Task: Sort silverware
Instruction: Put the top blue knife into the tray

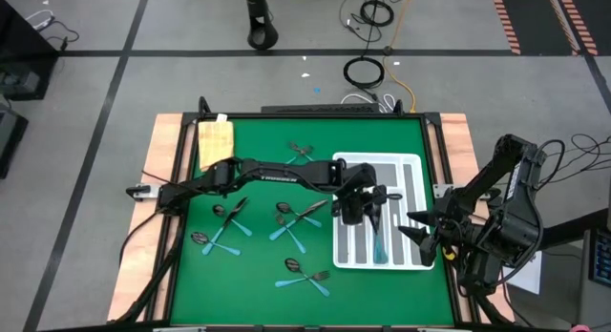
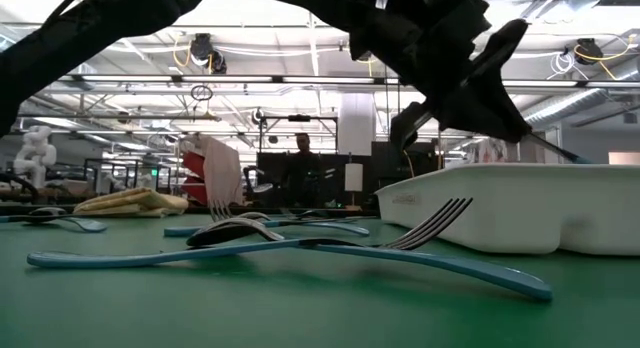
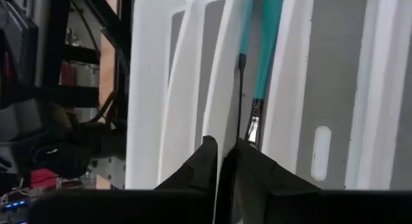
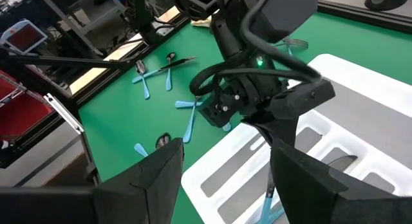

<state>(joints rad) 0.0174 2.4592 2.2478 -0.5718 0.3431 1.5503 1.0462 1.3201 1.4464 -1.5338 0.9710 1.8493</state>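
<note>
**Left pincer over the tray, one piece going in**

While the left pincer hangs over the white divided tray, its fingers are pressed almost together on something thin and dark that runs forward from between them in the left wrist view; it looks like a knife held edge-on, though its kind cannot be told for sure. Just ahead of the fingertips lies a teal-handled piece already in a slot. To do this step well, the arm would likely need to keep the held piece parallel to the dividers, bring it low into the slot beneath the pincer, and let go only once it clears the divider wall, so it does not bridge two compartments.

Most of the silverware lies loose on the green table, to the left of the left pincer and the tray, some of it close beside the tray: crossed pairs of forks and spoons with silvery heads and light blue handles. In the low view a fork rests tines-up across a spoon.

The right pincer waits spread at the tray's near corner
</note>
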